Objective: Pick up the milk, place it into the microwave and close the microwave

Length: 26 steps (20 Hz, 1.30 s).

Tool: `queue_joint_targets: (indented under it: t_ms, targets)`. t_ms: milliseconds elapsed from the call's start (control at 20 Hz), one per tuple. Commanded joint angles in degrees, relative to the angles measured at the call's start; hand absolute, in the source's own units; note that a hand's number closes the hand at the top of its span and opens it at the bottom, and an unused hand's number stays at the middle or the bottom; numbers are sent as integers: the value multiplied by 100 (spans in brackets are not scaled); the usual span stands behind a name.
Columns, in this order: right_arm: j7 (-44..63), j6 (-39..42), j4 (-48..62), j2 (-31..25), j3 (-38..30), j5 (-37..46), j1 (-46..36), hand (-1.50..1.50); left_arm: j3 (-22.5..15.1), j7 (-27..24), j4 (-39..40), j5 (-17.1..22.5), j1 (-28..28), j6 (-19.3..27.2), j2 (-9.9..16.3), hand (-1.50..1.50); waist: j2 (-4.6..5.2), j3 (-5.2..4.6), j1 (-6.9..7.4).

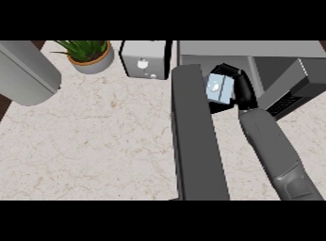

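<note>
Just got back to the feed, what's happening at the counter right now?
The right hand is curled round the milk carton and holds it up at the mouth of the microwave, whose door swings wide open toward the robot. The carton is not yet set down inside. A light grey cylinder shows at the upper left, and the left arm is out of view. A potted plant and a toaster stand at the back of the counter.
</note>
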Motion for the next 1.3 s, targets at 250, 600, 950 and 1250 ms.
queue_joint_targets:
  t_ms: [250, 600, 950, 1250]
  targets:
    - [-189, -1259, 1852, 170, -352, 409, -1277, 150, 111, 170, 41, 309, -162, 6, 321, -150, 87, 11, 236]
    - [-84, -1518, 2452, -432, -633, 404, -1845, 150, -190, 126, 148, -29, -425, 84, 135, -150, 198, 15, 382]
    - [-538, -2626, 2661, -575, -458, 795, -1842, 150, -304, 111, 189, -166, -606, 60, 185, -150, 281, 22, 512]
    - [-337, -2866, 3044, -799, -353, 1010, -1961, 150, -484, 69, 278, -285, -732, 17, 108, -150, 347, 23, 635]
